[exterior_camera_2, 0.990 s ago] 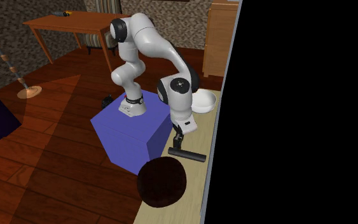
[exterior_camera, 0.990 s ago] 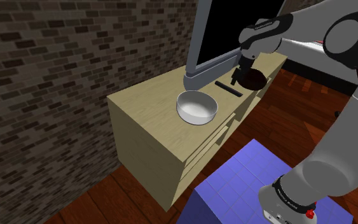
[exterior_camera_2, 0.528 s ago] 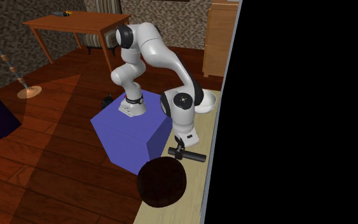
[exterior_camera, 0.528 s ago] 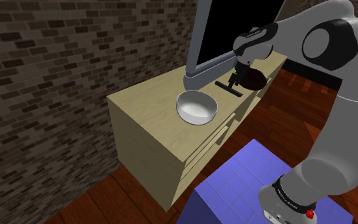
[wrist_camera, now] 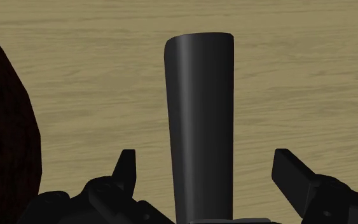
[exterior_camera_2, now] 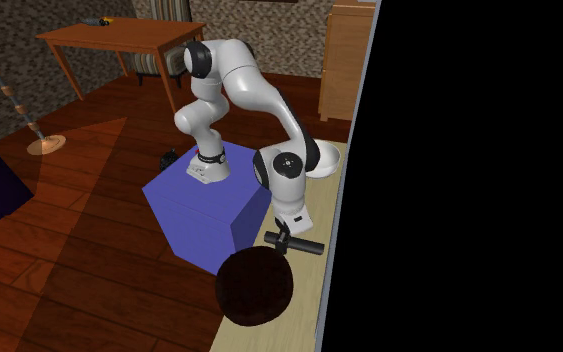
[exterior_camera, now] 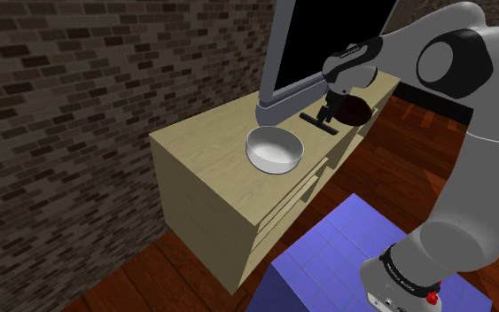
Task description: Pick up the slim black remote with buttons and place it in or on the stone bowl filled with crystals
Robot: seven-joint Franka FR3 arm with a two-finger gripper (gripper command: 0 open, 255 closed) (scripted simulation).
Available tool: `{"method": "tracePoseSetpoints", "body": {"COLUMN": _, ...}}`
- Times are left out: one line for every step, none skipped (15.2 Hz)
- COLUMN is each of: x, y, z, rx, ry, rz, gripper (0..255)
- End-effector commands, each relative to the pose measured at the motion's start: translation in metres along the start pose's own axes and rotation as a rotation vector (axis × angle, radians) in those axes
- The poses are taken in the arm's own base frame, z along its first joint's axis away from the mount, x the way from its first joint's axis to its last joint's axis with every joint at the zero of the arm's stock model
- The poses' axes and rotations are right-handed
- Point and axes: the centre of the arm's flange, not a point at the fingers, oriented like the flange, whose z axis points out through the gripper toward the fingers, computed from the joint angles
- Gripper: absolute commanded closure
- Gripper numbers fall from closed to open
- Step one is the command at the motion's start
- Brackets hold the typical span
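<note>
The hand (wrist_camera: 206, 162) hangs low over the black remote (wrist_camera: 199, 95), with its fingers spread wide on either side and touching neither edge. The remote lies flat on the pale wooden desk (wrist_camera: 298, 76), just beside the dark bowl (exterior_camera: 352, 110). A white bowl (exterior_camera: 274, 148) sits well apart.

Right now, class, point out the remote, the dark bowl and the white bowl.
remote (wrist_camera: 199, 121): wrist view, middle of its black body.
dark bowl (exterior_camera_2: 231, 292): second exterior view, its left side.
white bowl (exterior_camera: 274, 149): shoulder view, its bare inside.
</note>
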Motion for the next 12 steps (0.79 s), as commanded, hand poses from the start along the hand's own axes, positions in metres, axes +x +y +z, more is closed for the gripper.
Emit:
{"method": "tracePoseSetpoints", "body": {"x": 0.0, "y": 0.0, "z": 0.0001, "rx": 0.0, "ry": 0.0, "rz": 0.0, "gripper": 0}}
{"method": "tracePoseSetpoints", "body": {"x": 0.0, "y": 0.0, "z": 0.0, "rx": 0.0, "ry": 0.0, "rz": 0.0, "gripper": 0}}
{"method": "tracePoseSetpoints", "body": {"x": 0.0, "y": 0.0, "z": 0.0001, "rx": 0.0, "ry": 0.0, "rz": 0.0, "gripper": 0}}
{"method": "tracePoseSetpoints", "body": {"x": 0.0, "y": 0.0, "z": 0.0001, "rx": 0.0, "ry": 0.0, "rz": 0.0, "gripper": 255}}
{"method": "tracePoseSetpoints", "body": {"x": 0.0, "y": 0.0, "z": 0.0001, "rx": 0.0, "ry": 0.0, "rz": 0.0, "gripper": 255}}
{"method": "tracePoseSetpoints", "body": {"x": 0.0, "y": 0.0, "z": 0.0001, "rx": 0.0, "ry": 0.0, "rz": 0.0, "gripper": 255}}
{"method": "tracePoseSetpoints", "body": {"x": 0.0007, "y": -0.0001, "z": 0.0002, "rx": 0.0, "ry": 0.0, "rz": 0.0, "gripper": 255}}
{"method": "tracePoseSetpoints", "body": {"x": 0.0002, "y": 0.0003, "z": 0.0003, "rx": 0.0, "ry": 0.0, "rz": 0.0, "gripper": 255}}
{"method": "tracePoseSetpoints", "body": {"x": 0.0002, "y": 0.0005, "z": 0.0, "rx": 0.0, "ry": 0.0, "rz": 0.0, "gripper": 255}}
{"method": "tracePoseSetpoints", "body": {"x": 0.0006, "y": 0.0004, "z": 0.0003, "rx": 0.0, "ry": 0.0, "rz": 0.0, "gripper": 255}}
{"method": "tracePoseSetpoints", "body": {"x": 0.0008, "y": 0.0003, "z": 0.0003, "rx": 0.0, "ry": 0.0, "rz": 0.0, "gripper": 255}}
{"method": "tracePoseSetpoints", "body": {"x": 0.0008, "y": 0.0, "z": 0.0002, "rx": 0.0, "ry": 0.0, "rz": 0.0, "gripper": 255}}
